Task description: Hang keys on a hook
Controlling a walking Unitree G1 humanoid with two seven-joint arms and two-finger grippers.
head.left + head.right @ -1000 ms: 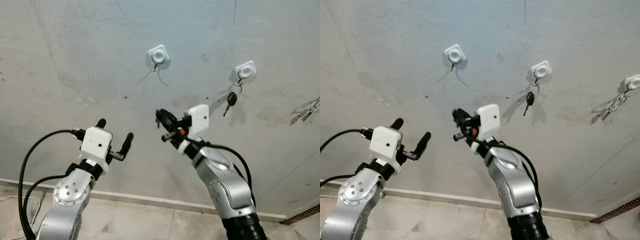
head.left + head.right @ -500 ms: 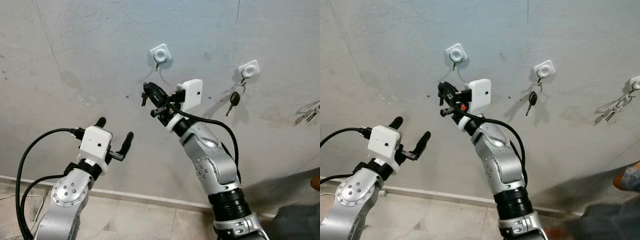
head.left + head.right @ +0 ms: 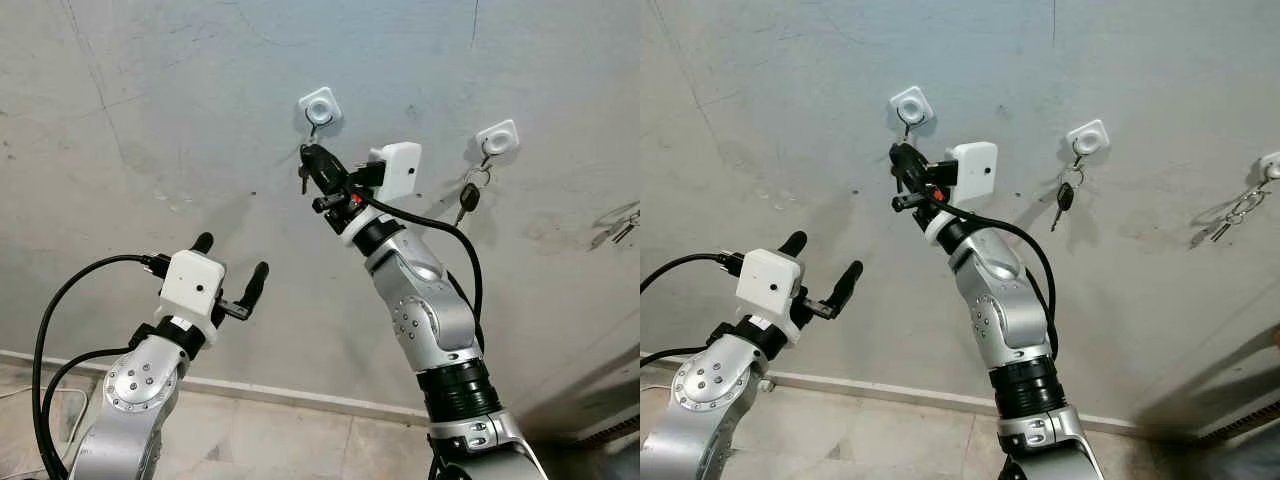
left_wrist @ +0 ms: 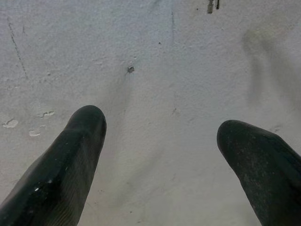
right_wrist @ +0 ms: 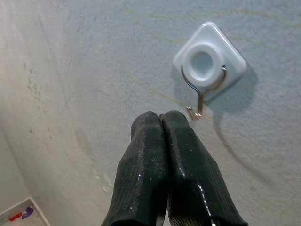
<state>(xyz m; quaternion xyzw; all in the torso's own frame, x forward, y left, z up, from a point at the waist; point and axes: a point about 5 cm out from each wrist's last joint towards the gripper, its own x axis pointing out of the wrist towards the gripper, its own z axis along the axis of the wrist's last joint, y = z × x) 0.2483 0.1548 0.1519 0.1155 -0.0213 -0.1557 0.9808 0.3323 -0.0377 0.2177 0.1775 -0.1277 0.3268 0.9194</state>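
Note:
A white wall hook (image 3: 320, 108) with a wire hook under it is fixed to the grey wall; the right wrist view has it close ahead (image 5: 203, 66). My right gripper (image 3: 312, 160) is raised just below and left of that hook, fingers pressed together (image 5: 160, 120). A small dark key (image 3: 303, 178) dangles from its tip, a short way below the wire. My left gripper (image 3: 231, 256) is held lower and to the left, open and holding nothing, facing bare wall (image 4: 160, 127).
A second white hook (image 3: 497, 137) to the right carries a black-headed key (image 3: 467, 195). More keys (image 3: 620, 228) hang at the far right edge. Skirting and tiled floor (image 3: 250, 440) run along the bottom.
My right arm has risen and shifted slightly left, bringing the shut gripper and its key from mid-wall up to just under the left hook. The left arm has stayed still.

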